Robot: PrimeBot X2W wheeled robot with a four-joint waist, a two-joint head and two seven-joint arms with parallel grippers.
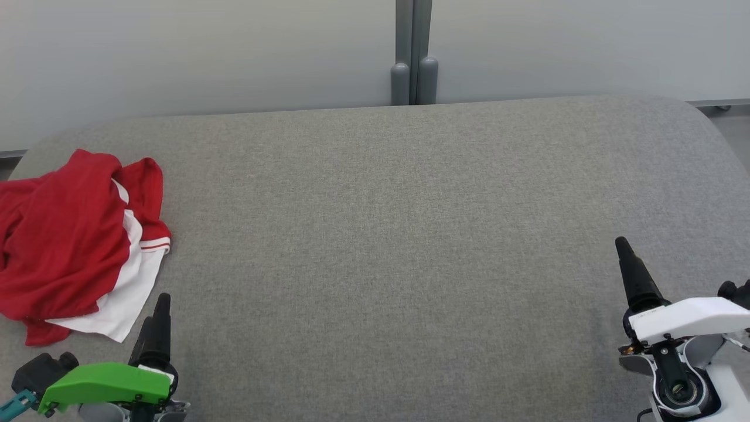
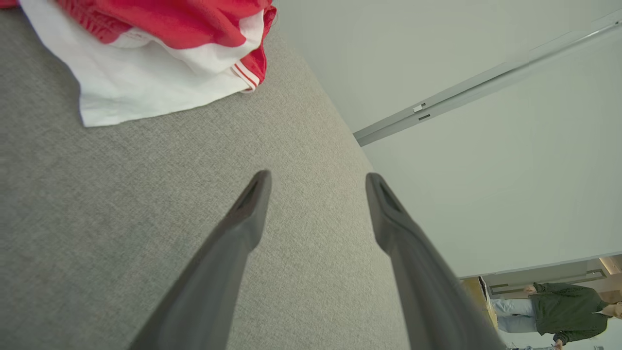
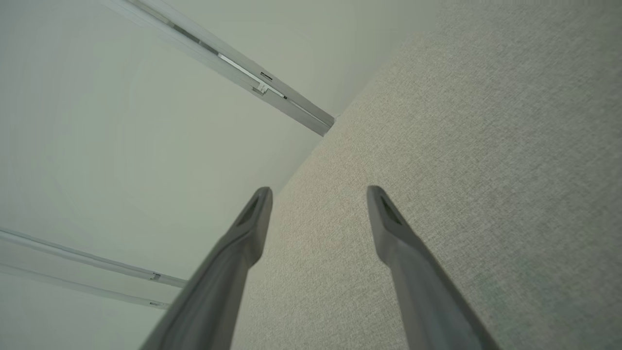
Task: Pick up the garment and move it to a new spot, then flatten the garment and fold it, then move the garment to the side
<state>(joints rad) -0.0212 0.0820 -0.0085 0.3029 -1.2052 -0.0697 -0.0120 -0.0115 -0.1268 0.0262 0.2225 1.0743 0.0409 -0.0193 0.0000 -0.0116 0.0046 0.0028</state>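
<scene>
The crumpled red-and-white fabric garment (image 1: 70,234) lies at the left end of the grey fabric-covered bench (image 1: 410,234), just ahead-left of the left gripper (image 2: 316,182), jaws spread and empty; the right gripper (image 3: 318,197), jaws also spread, sits well apart, so the left arm is nearer.

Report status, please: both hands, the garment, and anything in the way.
Left hand open, empty, close to garment. Right hand open, empty. Garment crumpled at left end of grey surface, not yet picked up. No obstacle seen between.
</scene>
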